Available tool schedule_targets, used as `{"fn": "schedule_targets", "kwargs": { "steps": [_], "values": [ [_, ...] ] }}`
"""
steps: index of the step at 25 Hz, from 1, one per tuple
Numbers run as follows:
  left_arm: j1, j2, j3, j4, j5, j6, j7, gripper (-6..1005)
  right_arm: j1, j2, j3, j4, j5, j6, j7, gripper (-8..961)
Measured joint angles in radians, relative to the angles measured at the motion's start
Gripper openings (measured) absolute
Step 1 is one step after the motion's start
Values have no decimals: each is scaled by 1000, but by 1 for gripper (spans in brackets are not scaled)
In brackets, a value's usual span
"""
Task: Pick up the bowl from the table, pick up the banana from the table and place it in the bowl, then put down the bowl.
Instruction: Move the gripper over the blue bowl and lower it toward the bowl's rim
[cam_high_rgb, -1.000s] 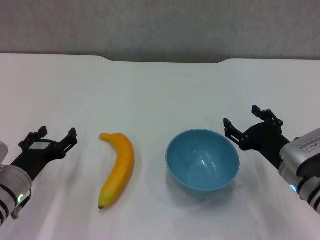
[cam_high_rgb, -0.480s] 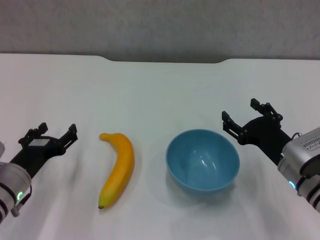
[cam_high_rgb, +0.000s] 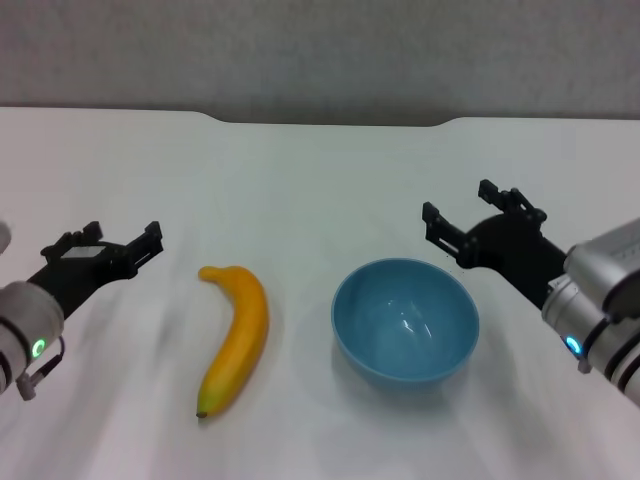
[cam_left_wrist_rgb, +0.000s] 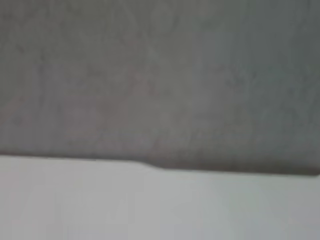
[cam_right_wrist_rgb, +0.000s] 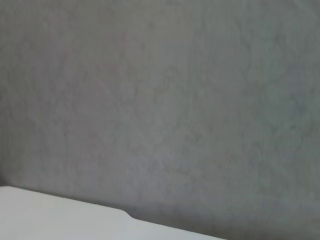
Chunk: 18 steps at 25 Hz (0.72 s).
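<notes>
White table bears the bowl — right gripper, jaws spread, at its 1 o'clock, should straddle the rim squarely; left gripper, also spread, waits at 9 o'clock of the banana.

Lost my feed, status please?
Left gripper open beside curved yellow banana. Right gripper open behind round light-blue bowl. Both untouched on white table. Nothing blocking.

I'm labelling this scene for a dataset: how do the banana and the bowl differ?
The banana is long, curved and yellow-orange; the bowl is round and light blue. The banana lies toward the left gripper; the bowl sits by the right gripper. Both rest untouched on the white table.
</notes>
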Motion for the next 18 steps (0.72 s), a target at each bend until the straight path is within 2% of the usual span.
{"fn": "schedule_targets", "kwargs": {
  "steps": [1,2,3,4,6,8,10,12,15,17,18],
  "values": [
    [8,-1,-6,-33,14,46,1,878,-9,-21,22,46,0,39,-3,861],
    [29,-5,-18,-140,54,192,4,878,-9,-21,22,46,0,39,-3,861],
    [29,-5,-18,-140,54,192,4,878,-20,-41,47,90,0,82,-9,862],
    [35,-6,-19,-192,67,267,6,878,-33,-59,77,135,-1,132,-20,862],
    [39,-7,-20,-264,75,378,13,878,-61,-90,164,233,-1,274,-64,862],
    [39,-8,-20,-330,74,489,30,877,-94,-100,288,325,-1,457,-126,862],
    [39,-11,-26,-382,71,570,53,877,-128,-80,450,398,-1,679,-214,862],
    [42,-19,-40,-418,70,620,81,876,-146,-32,626,440,-6,907,-310,862],
    [58,-41,-73,-454,70,668,142,875,-142,55,872,460,-71,1233,-410,862],
    [67,-57,-94,-462,69,675,174,874,-116,98,1004,462,-153,1390,-427,862],
    [71,-64,-101,-463,69,676,184,874,-97,112,1055,463,-191,1453,-422,862]
  ]
}}
